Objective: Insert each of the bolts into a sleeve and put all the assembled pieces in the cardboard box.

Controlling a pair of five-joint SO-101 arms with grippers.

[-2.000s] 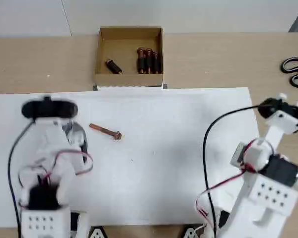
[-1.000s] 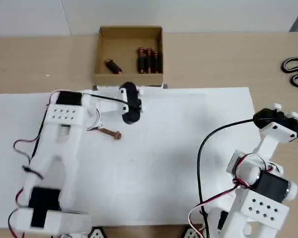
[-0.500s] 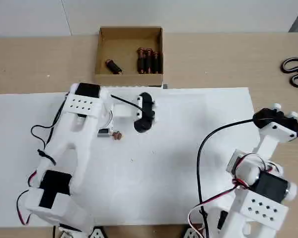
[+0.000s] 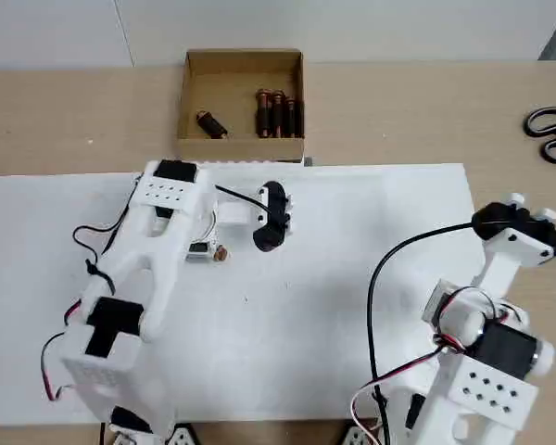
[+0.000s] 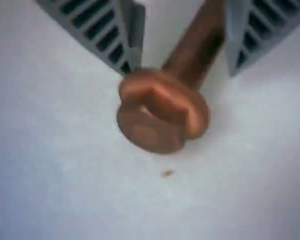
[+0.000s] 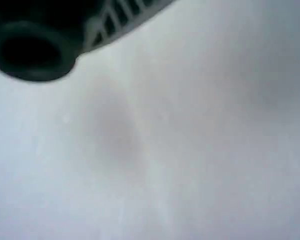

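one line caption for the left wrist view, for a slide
Left pincer open astride the shank of a copper bolt lying on white paper

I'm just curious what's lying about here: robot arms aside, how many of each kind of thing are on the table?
Cardboard box: 1
Assembled pieces inside it: 4
Loose bolt, within the open left pincer: 1
Black sleeve, seen from the right wrist: 1
Scissors: 1
White sheet: 1
Total: 9
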